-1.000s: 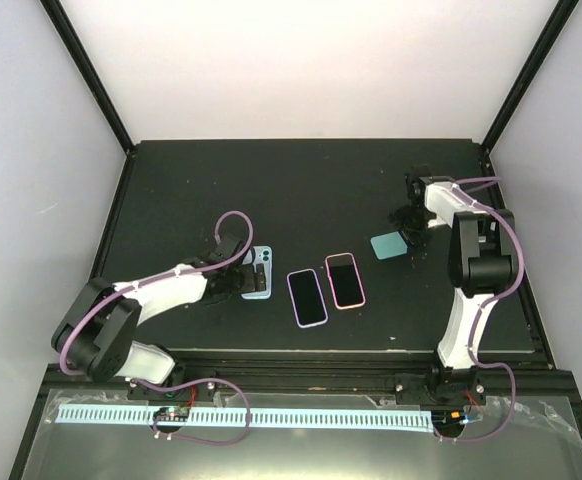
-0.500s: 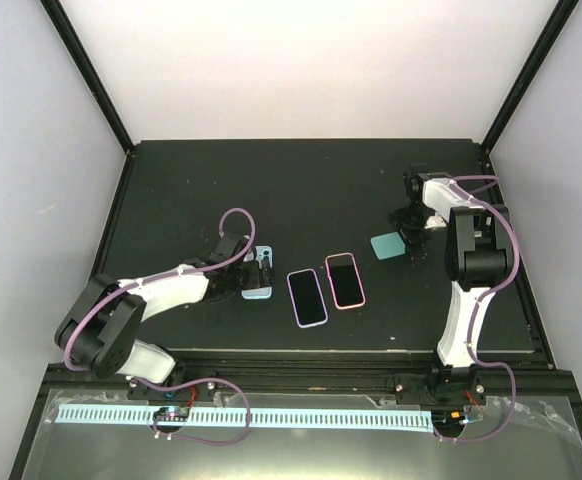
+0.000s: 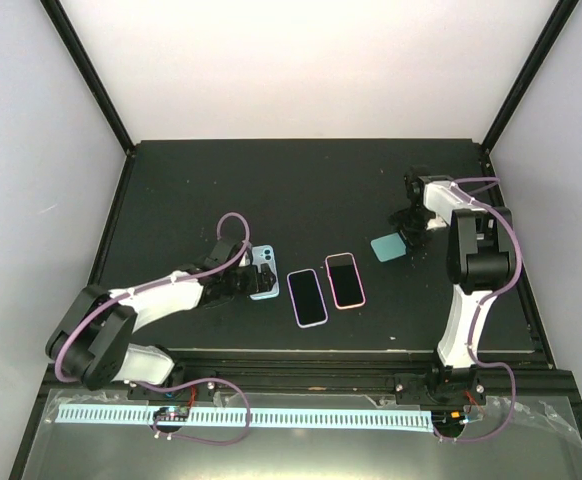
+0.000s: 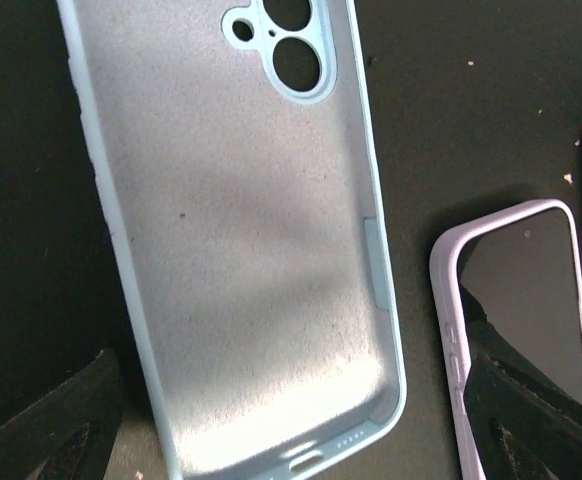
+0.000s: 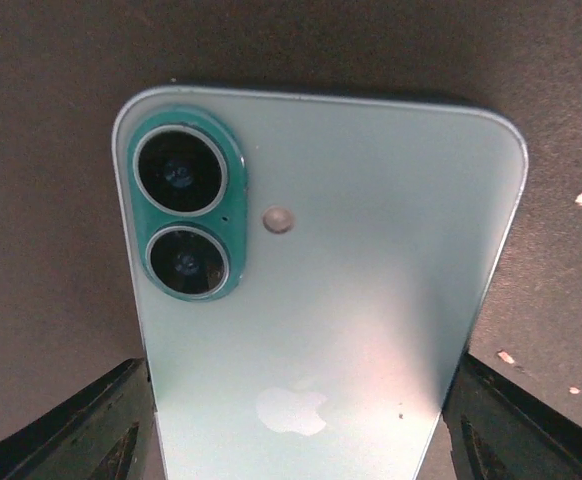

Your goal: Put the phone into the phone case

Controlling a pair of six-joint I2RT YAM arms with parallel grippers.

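At the right side of the table (image 3: 301,180), your right gripper (image 3: 411,226) is closing around the phone (image 3: 385,247); its wrist camera shows a finger (image 5: 81,435) at each long edge. Only that view gives you the one readable mark, the Apple logo on the pale teal back; above it sit twin lenses in a darker teal block, with a small flash beside them. From above, the phone is no more than a small teal patch just beside the gripper.

Your left gripper (image 3: 248,283) hovers over the near end of the phone case (image 3: 263,272), fingers spread and grasping nothing; its wrist view shows the case light blue, empty and inside up, camera cut-out at the far end. One finger (image 4: 56,425) sits just beside the left rim; the other stands apart from the right rim, over a corner of the lavender-cased phone (image 3: 307,297).

Only the overhead view shows you that the lavender-cased phone and a pink-cased phone (image 3: 345,280) lie side by side between case and phone, screens up; case and phone are well apart.
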